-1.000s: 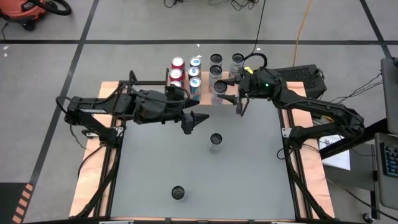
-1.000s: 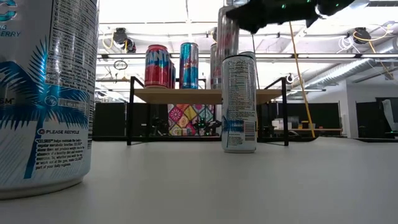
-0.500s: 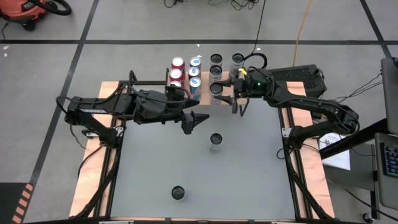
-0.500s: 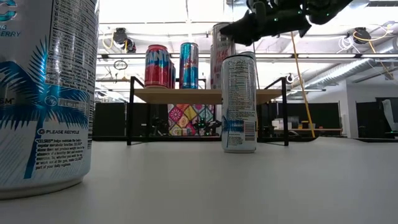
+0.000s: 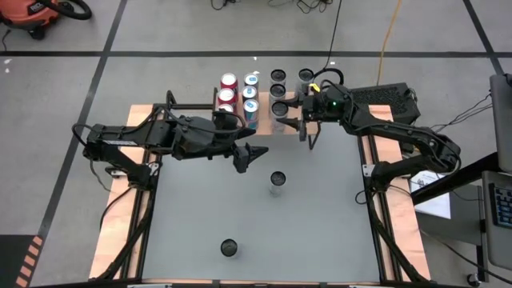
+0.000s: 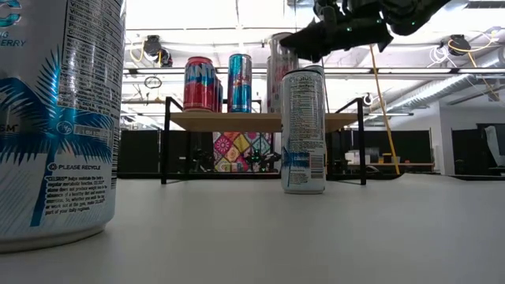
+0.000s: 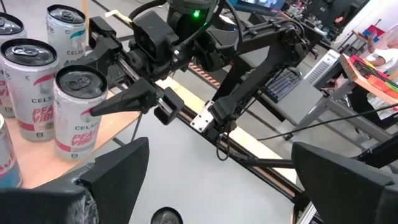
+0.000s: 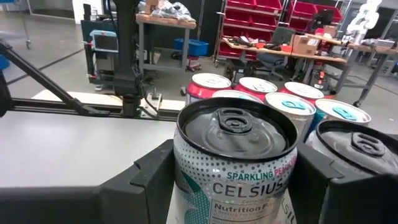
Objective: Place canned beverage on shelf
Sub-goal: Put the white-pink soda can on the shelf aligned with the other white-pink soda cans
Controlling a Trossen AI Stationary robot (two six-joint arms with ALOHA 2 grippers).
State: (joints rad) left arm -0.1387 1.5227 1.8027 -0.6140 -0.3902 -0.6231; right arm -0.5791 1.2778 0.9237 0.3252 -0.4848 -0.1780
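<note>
Right gripper (image 5: 286, 122) fingers clamped on silver can (image 8: 235, 163) (black lid), held upright at shelf (image 5: 264, 122) front edge beside standing cans. Left gripper (image 5: 250, 155) jaws wide, empty, over table (image 5: 320, 216) centre-left

Grey floor (image 5: 160, 32), red shelving (image 8: 273, 18)

Overhead and table-level cameras share the shelf (image 5: 260, 100).

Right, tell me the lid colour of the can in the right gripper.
Black, clearest in the right wrist view: the can between the right gripper fingers has a black top.
</note>
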